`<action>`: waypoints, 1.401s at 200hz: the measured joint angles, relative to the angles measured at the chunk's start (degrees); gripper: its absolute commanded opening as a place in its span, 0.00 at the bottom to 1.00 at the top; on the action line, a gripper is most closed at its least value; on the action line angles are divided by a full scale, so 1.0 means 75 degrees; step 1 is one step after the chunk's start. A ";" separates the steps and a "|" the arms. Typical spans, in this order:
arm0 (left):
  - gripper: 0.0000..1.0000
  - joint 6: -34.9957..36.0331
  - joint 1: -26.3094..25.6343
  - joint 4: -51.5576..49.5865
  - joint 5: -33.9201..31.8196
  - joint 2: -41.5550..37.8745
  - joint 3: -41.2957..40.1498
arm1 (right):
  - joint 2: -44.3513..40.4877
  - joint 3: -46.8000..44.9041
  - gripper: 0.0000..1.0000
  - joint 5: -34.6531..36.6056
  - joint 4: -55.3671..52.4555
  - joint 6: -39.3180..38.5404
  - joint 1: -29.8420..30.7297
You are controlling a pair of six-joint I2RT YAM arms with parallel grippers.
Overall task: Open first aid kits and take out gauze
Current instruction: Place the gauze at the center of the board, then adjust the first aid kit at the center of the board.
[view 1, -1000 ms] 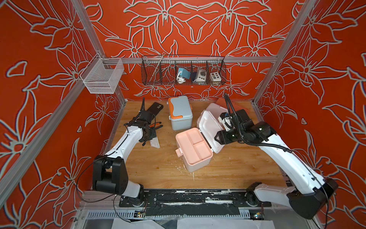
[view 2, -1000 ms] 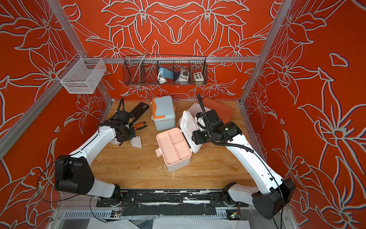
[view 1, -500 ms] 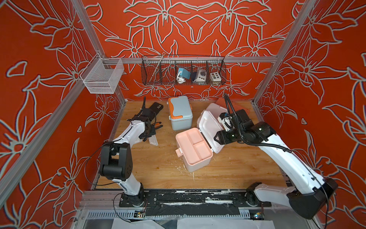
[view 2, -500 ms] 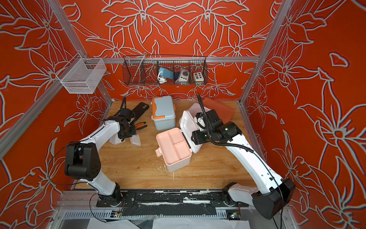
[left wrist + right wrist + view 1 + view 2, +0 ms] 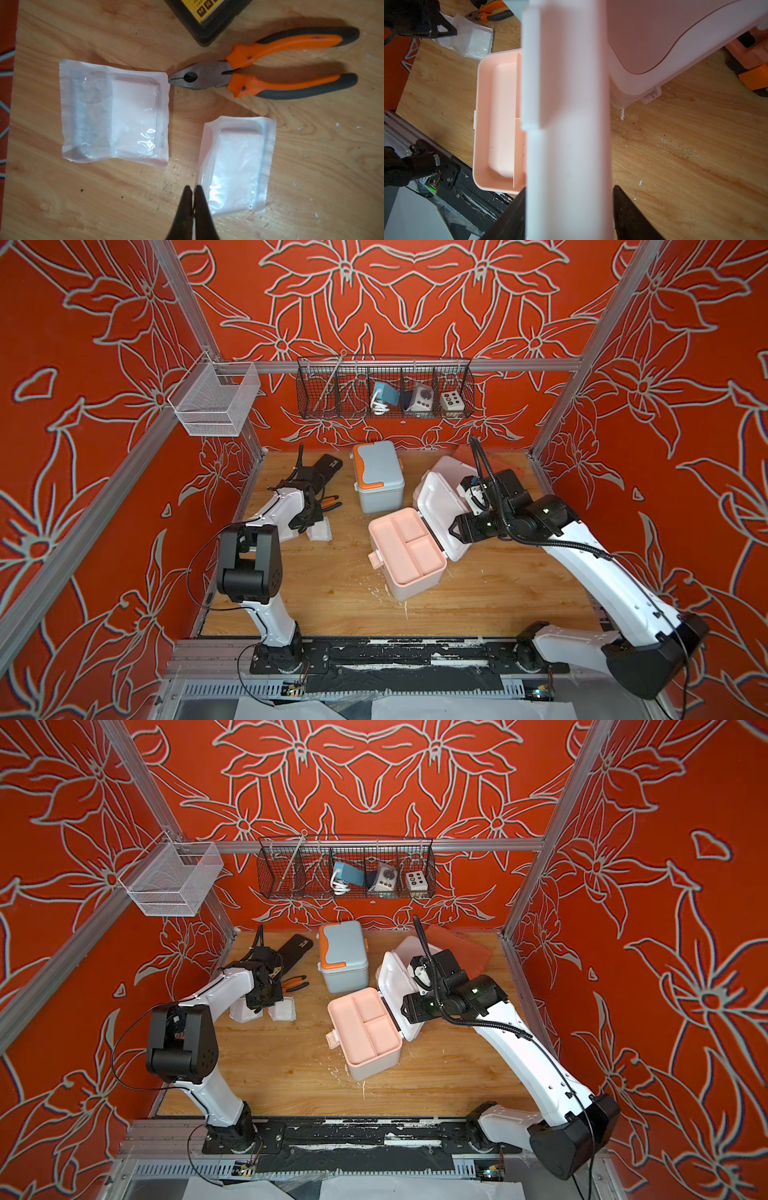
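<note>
Right hand (image 5: 569,188) clamped on the raised lid (image 5: 436,506) of the open white kit (image 5: 411,591), left hand (image 5: 192,187) pinched shut and empty above two gauze packs (image 5: 114,112) on the counter (image 5: 332,585)

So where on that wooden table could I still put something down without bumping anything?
The table is bare along the front, between the open kit and the base rail, and left of centre, between that kit and the gauze packets. The back is crowded: black case, pliers, blue-grey kit, pink kit. The right arm hangs over the right side.
</note>
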 measured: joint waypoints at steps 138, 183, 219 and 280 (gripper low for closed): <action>0.81 0.0035 0.0061 0.0096 0.0498 -0.0784 0.0023 | 0.0035 -0.0076 0.63 0.0000 0.0006 0.0003 0.0000; 0.96 -0.0073 0.0041 -0.0029 0.0979 -0.2028 0.0082 | 0.0035 -0.0076 0.64 0.0000 0.0006 0.0003 0.0000; 0.98 -0.0268 -0.0495 -0.0125 0.1323 -0.3104 0.0076 | 0.0035 -0.0114 0.64 0.0003 0.0050 0.0006 0.0000; 0.97 -0.0819 -0.1737 -0.0090 0.2267 -0.4782 -0.1003 | 0.0015 -0.0300 0.65 -0.0050 0.0289 0.0076 0.0000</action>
